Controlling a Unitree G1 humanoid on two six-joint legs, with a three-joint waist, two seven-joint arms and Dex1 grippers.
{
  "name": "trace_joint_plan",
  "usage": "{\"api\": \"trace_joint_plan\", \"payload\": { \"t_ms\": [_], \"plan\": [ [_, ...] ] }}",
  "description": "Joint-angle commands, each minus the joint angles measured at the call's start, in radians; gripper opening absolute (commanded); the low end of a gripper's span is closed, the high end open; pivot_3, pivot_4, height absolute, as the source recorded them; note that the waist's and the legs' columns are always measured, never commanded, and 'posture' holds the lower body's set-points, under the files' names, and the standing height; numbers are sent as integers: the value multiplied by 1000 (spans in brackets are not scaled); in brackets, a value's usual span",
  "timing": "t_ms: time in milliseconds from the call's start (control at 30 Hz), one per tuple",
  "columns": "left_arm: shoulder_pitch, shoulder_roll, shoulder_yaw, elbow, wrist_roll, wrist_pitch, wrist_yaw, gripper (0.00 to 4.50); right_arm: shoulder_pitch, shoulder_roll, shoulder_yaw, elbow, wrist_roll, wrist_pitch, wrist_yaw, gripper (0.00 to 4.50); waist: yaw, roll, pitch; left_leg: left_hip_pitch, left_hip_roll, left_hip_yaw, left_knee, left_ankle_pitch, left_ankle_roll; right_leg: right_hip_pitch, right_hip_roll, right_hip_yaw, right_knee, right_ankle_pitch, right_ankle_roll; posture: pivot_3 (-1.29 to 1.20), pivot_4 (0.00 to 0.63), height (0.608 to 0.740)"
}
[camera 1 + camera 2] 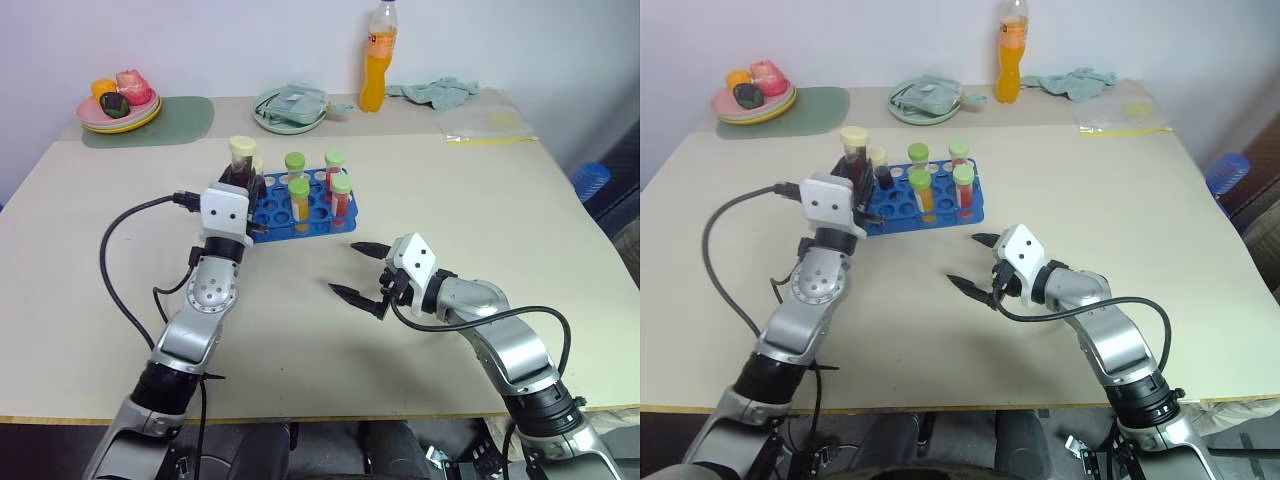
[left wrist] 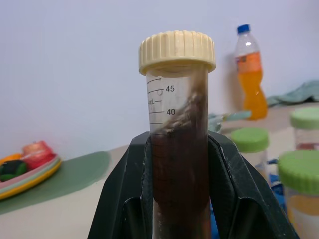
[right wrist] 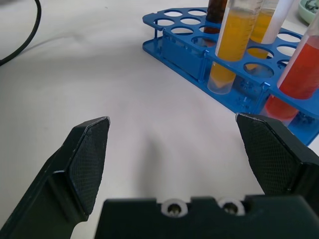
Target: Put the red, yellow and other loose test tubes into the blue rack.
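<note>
Beside blue rack [image 1: 300, 206]: left gripper [image 2: 180, 199] clamping dark, cream-capped tube [image 2: 178, 149] upright, possibly over a hole; green-capped tubes [image 1: 297, 200] crowding adjacent; right gripper [image 1: 362, 272] idling agape.

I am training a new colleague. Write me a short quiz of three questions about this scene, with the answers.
1. True or false: the right claw is open and holds nothing.
2. Which claw holds the cream-capped tube of dark liquid?
3. What colour are the caps of the four tubes with yellow or red liquid standing in the blue rack? A green, B red, C black.

Key: 1 true; 2 the left claw; 3 A.
</note>
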Motion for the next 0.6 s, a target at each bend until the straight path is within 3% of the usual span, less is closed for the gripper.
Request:
{"api": "trace_joint_plan", "payload": {
  "t_ms": [33, 300, 600],
  "plan": [
    [-32, -53, 36, 77, 30, -75, -38, 1138, 9, 6, -18, -50, 5, -8, -14, 4500, 0, 0, 0, 0, 0, 0, 0, 0, 1, 0, 0, 0, 0, 0, 0, 0, 150, 740],
    [-89, -159, 81, 277, 65, -181, -77, 1138, 11, 6, -19, -54, 8, -6, -21, 4500, -3, 0, 0, 0, 0, 0, 0, -1, 2, 0, 0, 0, 1, 0, 0, 0, 150, 740],
    [-143, -197, 115, 406, 110, -250, -90, 1138, 14, 7, -19, -58, 7, -6, -28, 4500, -2, 0, 0, 0, 0, -1, 1, -1, 2, 0, 0, -1, 1, 0, 0, 0, 150, 740]
  ]
}}
